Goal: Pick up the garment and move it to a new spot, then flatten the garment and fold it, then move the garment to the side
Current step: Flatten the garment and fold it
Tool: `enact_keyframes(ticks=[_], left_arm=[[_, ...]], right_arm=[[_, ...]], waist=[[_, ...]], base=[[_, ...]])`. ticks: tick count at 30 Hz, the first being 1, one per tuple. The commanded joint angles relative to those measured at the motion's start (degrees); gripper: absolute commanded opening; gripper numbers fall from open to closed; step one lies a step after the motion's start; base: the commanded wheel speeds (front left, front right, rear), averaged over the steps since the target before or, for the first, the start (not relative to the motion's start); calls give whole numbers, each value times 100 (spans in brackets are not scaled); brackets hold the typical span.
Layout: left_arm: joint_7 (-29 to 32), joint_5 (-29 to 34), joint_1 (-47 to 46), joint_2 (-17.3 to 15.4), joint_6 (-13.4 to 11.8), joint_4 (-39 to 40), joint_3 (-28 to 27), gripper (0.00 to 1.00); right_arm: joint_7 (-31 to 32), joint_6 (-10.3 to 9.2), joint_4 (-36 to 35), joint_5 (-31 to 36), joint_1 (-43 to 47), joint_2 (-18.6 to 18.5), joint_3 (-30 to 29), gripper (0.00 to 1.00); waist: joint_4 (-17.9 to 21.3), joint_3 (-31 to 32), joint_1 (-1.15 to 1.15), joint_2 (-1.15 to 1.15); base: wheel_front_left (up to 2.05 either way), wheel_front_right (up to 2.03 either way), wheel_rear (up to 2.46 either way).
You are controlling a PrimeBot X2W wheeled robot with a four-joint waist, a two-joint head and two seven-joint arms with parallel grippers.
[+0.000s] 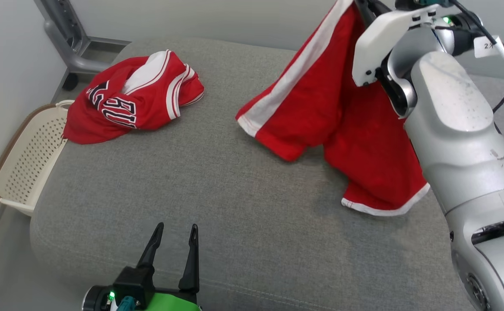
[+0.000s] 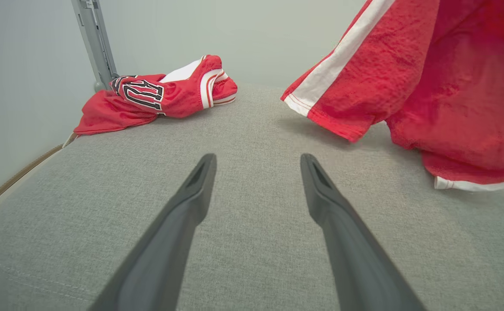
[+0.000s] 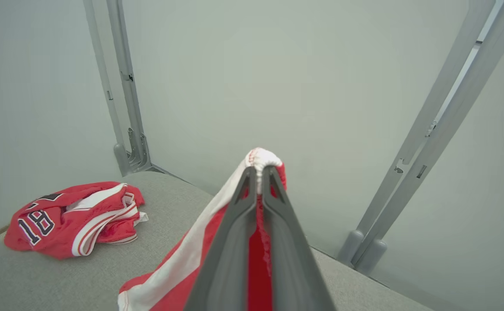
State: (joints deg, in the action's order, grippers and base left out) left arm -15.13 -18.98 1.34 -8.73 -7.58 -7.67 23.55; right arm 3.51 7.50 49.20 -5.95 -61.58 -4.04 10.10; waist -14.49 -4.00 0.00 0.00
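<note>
The right gripper is clamped on a bunched edge of the red shorts, which hang over the right side of the cushion. The left gripper is spread wide near the cushion's front edge.

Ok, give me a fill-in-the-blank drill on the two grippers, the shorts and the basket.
1. The right gripper is ____ on the red shorts.
2. The left gripper hovers above the cushion with its fingers ____.
3. The shorts' side stripe is coloured ____.
4. The perforated basket sits off the cushion's ____ edge.
Missing words: shut; open; white; left.
</note>
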Motion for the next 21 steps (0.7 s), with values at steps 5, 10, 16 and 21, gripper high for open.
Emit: enact_keyframes(ticks=[5,10,16,21], left_arm=[[-9,98,-92,45,49,-9,-74,100],[-9,142,-61,85,68,-22,-123,100],[-9,159,2,109,87,-34,-206,100],[-9,196,7,126,115,-56,-228,100]], right_arm=[[-723,-2,240,0,-722,66,249,0],[-1467,-2,408,134,-1179,8,464,0],[-1567,-2,818,-16,-1049,-259,909,0],[-1423,-4,1266,-53,-737,-661,956,0]], waist=[[-178,-101,0,0],[-163,-100,0,0],[6,-121,0,0],[225,-114,0,0]], base=[[0,0,0],[0,0,0],[0,0,0],[0,0,0]])
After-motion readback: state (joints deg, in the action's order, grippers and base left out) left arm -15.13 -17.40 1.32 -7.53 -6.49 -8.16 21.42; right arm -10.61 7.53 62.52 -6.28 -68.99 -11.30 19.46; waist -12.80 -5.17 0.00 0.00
